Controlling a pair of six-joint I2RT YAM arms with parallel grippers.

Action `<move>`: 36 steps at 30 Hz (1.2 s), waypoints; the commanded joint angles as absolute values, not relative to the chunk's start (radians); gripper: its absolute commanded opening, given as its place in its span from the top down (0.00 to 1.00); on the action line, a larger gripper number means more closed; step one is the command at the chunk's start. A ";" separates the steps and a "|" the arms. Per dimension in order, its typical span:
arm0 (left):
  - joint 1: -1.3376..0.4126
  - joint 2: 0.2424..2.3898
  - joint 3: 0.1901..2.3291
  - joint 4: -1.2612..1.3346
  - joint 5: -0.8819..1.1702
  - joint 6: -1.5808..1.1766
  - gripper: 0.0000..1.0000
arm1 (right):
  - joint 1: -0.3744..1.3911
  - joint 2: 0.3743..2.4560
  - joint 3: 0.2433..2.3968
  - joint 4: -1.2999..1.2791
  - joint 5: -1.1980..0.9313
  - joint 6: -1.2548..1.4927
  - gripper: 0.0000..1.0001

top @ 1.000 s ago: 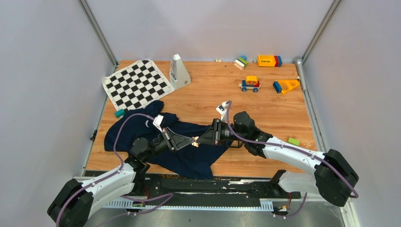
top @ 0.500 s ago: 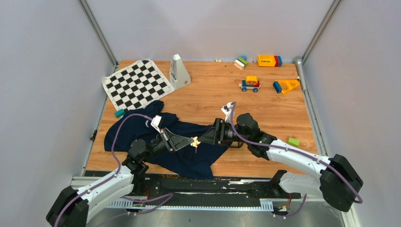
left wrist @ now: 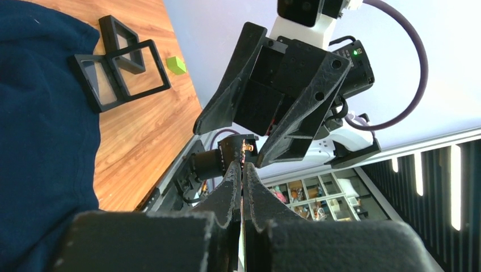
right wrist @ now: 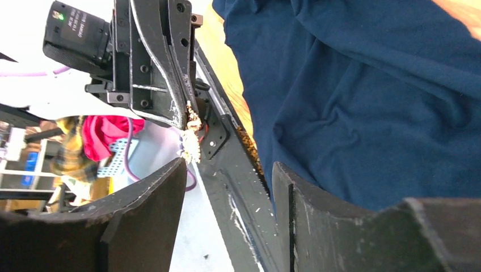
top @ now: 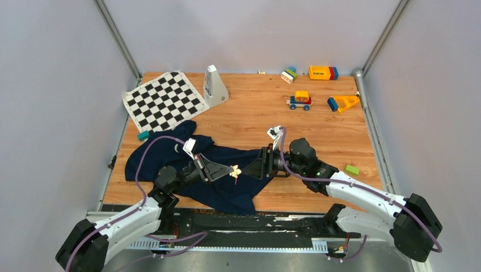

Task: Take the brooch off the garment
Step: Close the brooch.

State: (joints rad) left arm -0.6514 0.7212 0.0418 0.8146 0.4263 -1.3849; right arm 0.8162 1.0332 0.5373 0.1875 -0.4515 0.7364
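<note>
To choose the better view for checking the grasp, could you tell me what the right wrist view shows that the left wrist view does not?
Only the right wrist view: the whole brooch, gold and pearly, hanging from the left gripper, jaws shut, no cloth attached. Only the left wrist view: a green block on the table, and the right gripper face-on, jaws open. Both: the navy garment, and the brooch, though the left wrist view shows just a sliver.

wooden table (top: 244,116): navy garment (top: 227,190), chequered mat (top: 164,101), toy blocks (top: 322,72), maybe metronome (top: 214,86).
</note>
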 commanded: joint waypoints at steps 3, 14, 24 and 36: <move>-0.654 0.735 0.064 0.890 0.448 -1.393 1.00 | 0.877 1.021 0.522 0.230 -0.382 0.574 0.40; -0.655 0.745 0.061 0.904 0.443 -1.400 1.00 | 0.967 1.093 0.546 0.284 -0.297 0.555 0.40; -0.655 0.767 0.061 0.914 0.444 -1.397 1.00 | 0.981 1.059 0.588 0.286 -0.316 0.586 0.40; -0.656 0.770 0.056 0.936 0.456 -1.410 1.00 | 0.966 1.058 0.608 0.266 -0.326 0.620 0.50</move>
State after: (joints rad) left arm -0.6525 0.7723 0.0418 0.8753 0.4446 -1.4021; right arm 0.9737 1.0603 0.5640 0.2291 -0.3225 0.5976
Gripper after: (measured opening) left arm 0.006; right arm 0.515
